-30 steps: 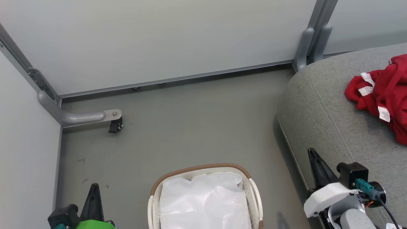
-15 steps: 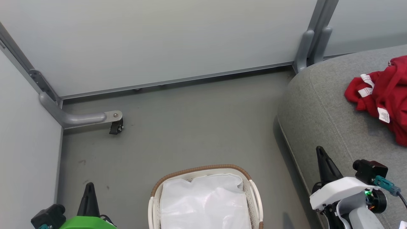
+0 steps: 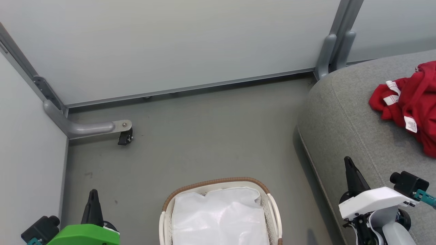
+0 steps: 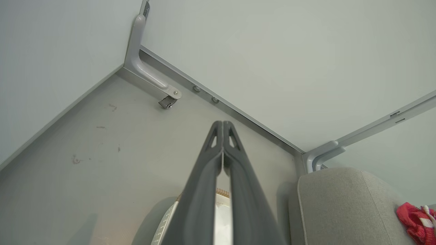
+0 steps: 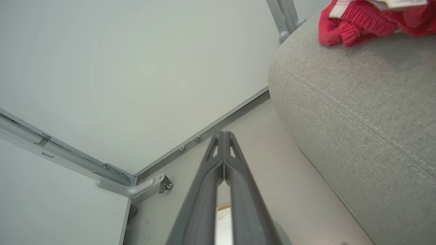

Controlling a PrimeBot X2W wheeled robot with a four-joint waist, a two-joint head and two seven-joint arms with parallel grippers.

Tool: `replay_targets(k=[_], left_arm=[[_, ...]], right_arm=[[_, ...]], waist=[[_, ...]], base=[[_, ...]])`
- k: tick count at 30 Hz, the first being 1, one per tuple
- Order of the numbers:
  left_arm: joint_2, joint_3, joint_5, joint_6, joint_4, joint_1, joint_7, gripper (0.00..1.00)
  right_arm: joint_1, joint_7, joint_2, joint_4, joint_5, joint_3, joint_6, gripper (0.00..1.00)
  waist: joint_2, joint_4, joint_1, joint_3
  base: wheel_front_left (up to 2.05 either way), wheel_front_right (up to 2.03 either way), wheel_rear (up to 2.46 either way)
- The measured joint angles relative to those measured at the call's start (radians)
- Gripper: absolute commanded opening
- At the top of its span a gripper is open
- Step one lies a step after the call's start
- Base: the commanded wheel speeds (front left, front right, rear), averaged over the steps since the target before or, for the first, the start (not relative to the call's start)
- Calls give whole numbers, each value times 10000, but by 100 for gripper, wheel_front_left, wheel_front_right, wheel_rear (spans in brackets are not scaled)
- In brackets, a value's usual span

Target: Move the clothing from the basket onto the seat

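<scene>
Left pincer (image 3: 92,197) and right pincer (image 3: 348,165), both closed empty, have spread outward.

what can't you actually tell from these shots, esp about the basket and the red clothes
basket: its near part is cut off by the head view's bottom edge, and the left gripper covers most of it in the left wrist view, so whether it is fully emptied is unclear.
clothing: runs off the head view's right edge, so the garment count is unknown.
label: too small to read.
</scene>
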Motion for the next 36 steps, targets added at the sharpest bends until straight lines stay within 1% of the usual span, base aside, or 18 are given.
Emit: replay_targets(k=[15, 36], left_arm=[[2, 105, -1971, 2, -182, -185, 500, 0], [8, 194, -4222, 0, -426, -421, 1112, 0]], right_arm=[[35, 506, -10, -176, 2111, -171, 0, 0], [47, 1122, -31, -385, 4564, -374, 0, 0]], waist=[[0, 18, 0, -84], [0, 43, 0, -201]], base=[[0, 0, 0], [0, 0, 0]])
